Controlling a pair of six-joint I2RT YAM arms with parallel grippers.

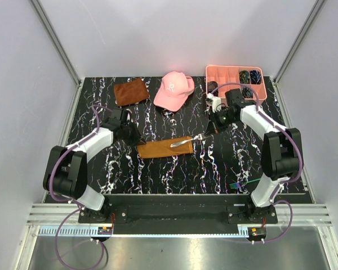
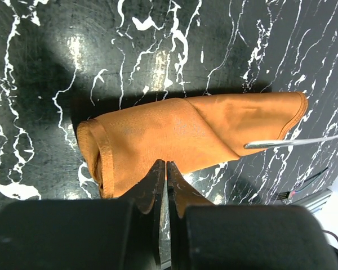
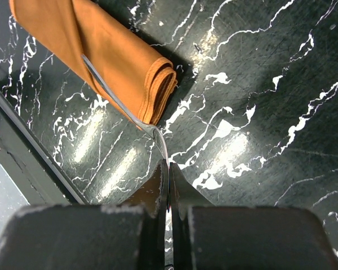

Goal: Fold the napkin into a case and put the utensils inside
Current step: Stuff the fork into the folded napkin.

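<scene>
The napkin [image 1: 163, 147] lies mid-table, folded into a narrow orange-brown case [image 2: 186, 135]. My left gripper [image 1: 134, 136] is at its left end. Its jaws [image 2: 166, 163] are shut, with their tips above the cloth. My right gripper [image 1: 205, 135] is shut on the head of a thin metal utensil [image 3: 115, 95]. That utensil [image 2: 293, 142] reaches over the right end of the case [image 3: 112, 50], and its far end is above the cloth, by a diagonal fold. A fork [image 1: 236, 184] with a purple-green sheen lies near the right arm's base.
A pink compartment tray [image 1: 235, 70] stands at the back right with dark pieces in its cells. A pink cap [image 1: 173, 90] sits at the back centre. A smaller rust-brown cloth [image 1: 129, 91] lies at the back left.
</scene>
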